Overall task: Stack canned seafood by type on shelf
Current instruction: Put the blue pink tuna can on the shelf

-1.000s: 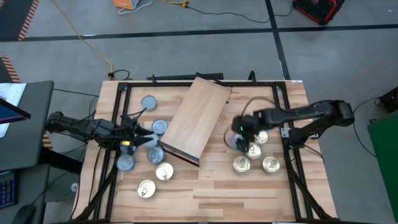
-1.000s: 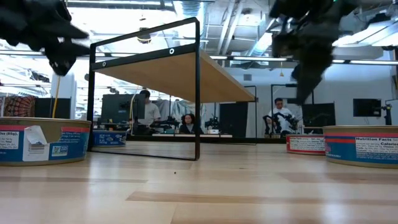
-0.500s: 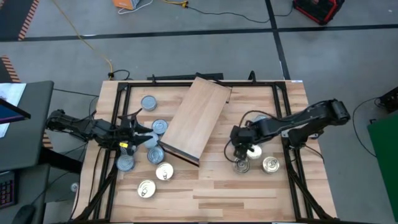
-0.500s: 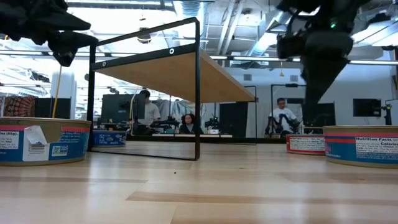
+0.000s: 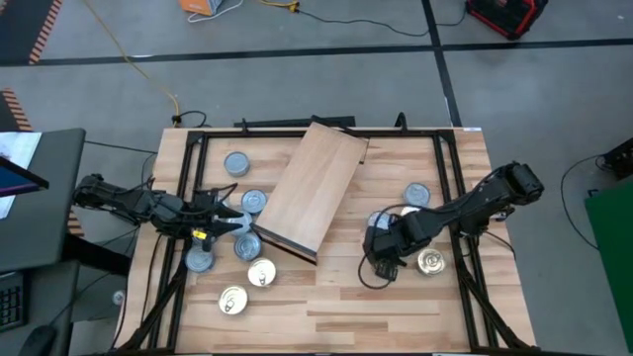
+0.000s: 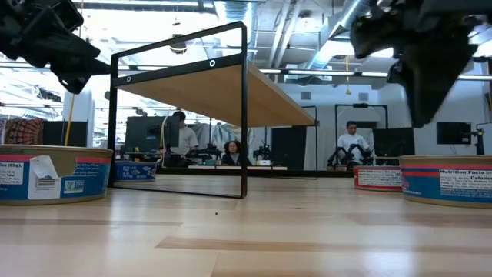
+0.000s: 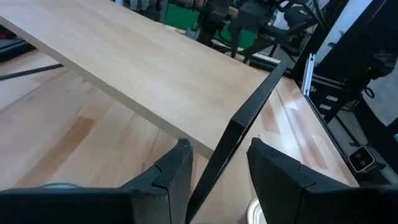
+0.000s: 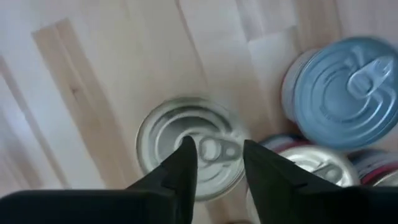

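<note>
The shelf [image 5: 312,188], a light-wood board on a thin dark frame, stands slantwise mid-table, its board raised clear of the tabletop [image 6: 207,92]. Blue-grey cans [image 5: 254,202] and gold-lidded cans [image 5: 261,273] lie left of it, and more cans [image 5: 430,261] lie to its right. My left gripper [image 5: 226,220] hovers open among the left cans, pointing at the shelf's dark front corner [image 7: 245,127]. My right gripper [image 8: 217,165] points down, open by a narrow gap, high over a gold-lidded can [image 8: 189,146] and clear of it [image 6: 423,85].
A blue-grey can [image 8: 351,93] and another pale-lidded can [image 8: 311,174] lie close beside the one under my right gripper. A black tube frame [image 5: 450,178] runs round the table. Bare wood lies along the near edge [image 5: 346,316]. People sit in the room beyond [image 6: 350,146].
My right gripper has swung toward the table's near edge, from over the cluster of right-hand cans to over the nearest gold-lidded one, staying high and pointing down. A blue-grey can farther back has come out from under that arm.
</note>
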You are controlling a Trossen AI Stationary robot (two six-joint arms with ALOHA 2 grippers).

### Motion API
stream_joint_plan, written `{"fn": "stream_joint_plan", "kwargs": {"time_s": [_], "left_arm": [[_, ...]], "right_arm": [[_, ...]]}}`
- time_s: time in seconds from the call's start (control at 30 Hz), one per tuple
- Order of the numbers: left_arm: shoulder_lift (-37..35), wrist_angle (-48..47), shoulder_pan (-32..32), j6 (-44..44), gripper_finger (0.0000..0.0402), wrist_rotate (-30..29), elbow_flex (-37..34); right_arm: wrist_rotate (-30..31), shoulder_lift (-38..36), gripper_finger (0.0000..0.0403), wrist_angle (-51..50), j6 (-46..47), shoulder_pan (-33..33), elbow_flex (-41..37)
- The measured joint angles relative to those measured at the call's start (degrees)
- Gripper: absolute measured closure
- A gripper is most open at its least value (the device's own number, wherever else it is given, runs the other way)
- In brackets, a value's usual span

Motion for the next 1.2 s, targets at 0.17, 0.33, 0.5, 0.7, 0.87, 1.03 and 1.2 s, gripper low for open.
{"fn": "stream_joint_plan", "kwargs": {"time_s": [0.17,0.33,0.5,0.7,0.87,1.03,1.2], "left_arm": [[0.0,-1.3,0.0,-0.1,0.0252,0.7,0.0],[0.0,-3.3,0.0,-1.4,0.0252,2.0,0.0],[0.0,-4.4,0.0,-2.6,0.0252,2.0,0.0],[0.0,-4.7,0.0,-2.7,0.0252,2.0,0.0],[0.0,-4.7,0.0,-2.7,0.0252,1.7,0.0],[0.0,-4.7,0.0,-2.7,0.0252,1.6,0.0],[0.0,-4.7,0.0,-2.9,0.0252,1.7,0.0]], "right_arm": [[-0.2,2.6,0.0266,0.4,2.9,5.1,-0.2],[3.7,6.7,0.0268,-0.6,3.0,10.1,0.4],[13.5,11.7,0.0269,-6.4,2.9,15.9,4.4],[16.4,14.8,0.0269,-10.5,5.0,20.7,8.0],[18.6,14.8,0.0269,-12.6,13.6,22.1,6.8],[22.1,14.4,0.0269,-13.1,18.7,22.0,6.6],[21.4,13.5,0.0269,-13.0,23.8,22.1,4.5]]}}
